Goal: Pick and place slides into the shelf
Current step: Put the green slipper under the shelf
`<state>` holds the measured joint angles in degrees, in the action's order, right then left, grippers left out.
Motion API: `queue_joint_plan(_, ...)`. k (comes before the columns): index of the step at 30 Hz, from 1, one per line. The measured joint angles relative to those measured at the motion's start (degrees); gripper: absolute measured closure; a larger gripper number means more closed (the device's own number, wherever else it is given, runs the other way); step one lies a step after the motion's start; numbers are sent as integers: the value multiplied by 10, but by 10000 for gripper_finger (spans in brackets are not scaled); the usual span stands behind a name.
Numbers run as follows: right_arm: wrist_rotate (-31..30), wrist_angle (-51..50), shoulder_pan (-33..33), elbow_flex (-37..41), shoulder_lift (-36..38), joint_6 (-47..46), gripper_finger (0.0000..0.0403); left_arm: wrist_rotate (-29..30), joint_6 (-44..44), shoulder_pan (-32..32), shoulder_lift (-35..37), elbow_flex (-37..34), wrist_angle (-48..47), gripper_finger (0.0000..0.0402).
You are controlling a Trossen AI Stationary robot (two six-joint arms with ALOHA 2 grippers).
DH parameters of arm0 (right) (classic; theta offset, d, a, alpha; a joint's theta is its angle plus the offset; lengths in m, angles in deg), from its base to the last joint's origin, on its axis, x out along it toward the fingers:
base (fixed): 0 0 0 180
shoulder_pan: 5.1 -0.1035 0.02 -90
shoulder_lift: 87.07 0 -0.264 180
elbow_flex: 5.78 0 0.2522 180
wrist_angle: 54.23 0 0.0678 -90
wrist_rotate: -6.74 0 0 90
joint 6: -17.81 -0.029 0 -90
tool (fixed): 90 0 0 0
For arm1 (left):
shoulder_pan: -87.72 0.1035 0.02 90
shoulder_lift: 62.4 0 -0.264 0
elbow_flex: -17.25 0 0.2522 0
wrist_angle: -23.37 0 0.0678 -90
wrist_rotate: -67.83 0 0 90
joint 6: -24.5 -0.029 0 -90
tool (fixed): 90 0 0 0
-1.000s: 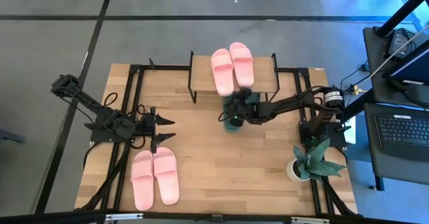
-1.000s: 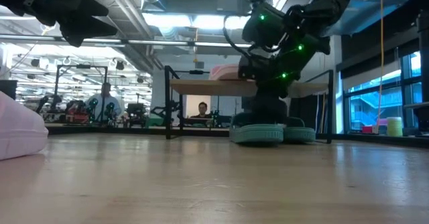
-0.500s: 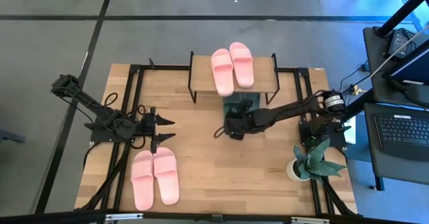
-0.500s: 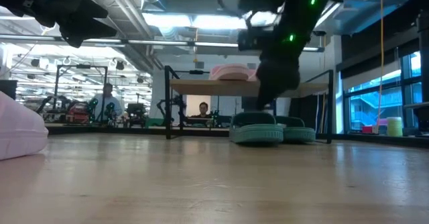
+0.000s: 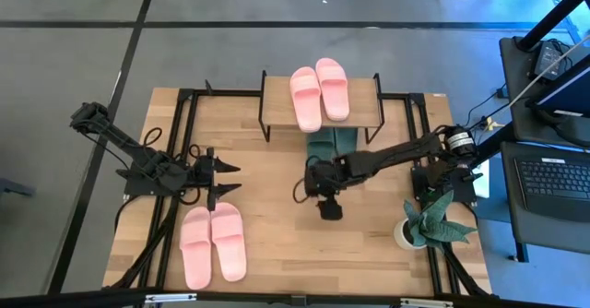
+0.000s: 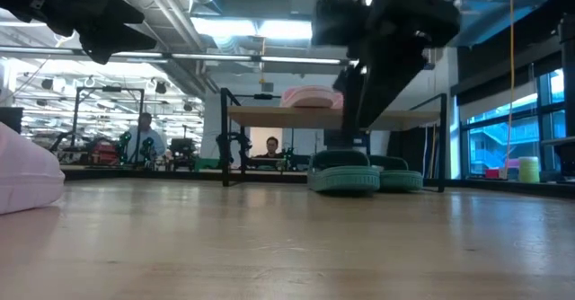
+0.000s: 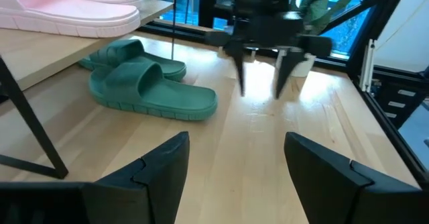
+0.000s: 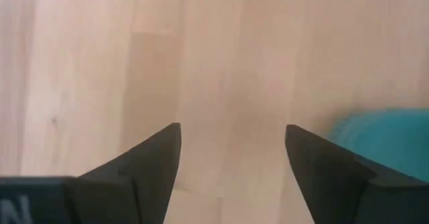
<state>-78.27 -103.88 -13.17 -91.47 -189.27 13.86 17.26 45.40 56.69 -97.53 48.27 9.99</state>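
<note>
Robotics lab or workshop hall, open-plan. Grey concrete floor (image 5: 83,59) around a wooden table (image 5: 277,243) on a black metal frame. Beyond the table: exposed ceiling ducts (image 6: 193,13) with strip lights, rows of similar arm rigs (image 6: 99,143), two people (image 6: 144,134) seated at benches (far off). Laptop (image 5: 553,183) on a side cart; big windows (image 6: 503,125) along one wall.

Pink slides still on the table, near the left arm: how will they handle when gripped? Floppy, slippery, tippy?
The pink slides on the table look thick-soled and rubbery, so probably light with some flex, not floppy. They lie flat, sole down, so they are unlikely to roll or tip. The arched strap likely gives the open left gripper its best hold.
</note>
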Motion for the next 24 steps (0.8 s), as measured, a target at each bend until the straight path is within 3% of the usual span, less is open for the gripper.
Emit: queue_joint_plan(24, 13, 118, 88, 111, -3, 23, 135, -22, 12, 0, 0, 0, -8, 166)
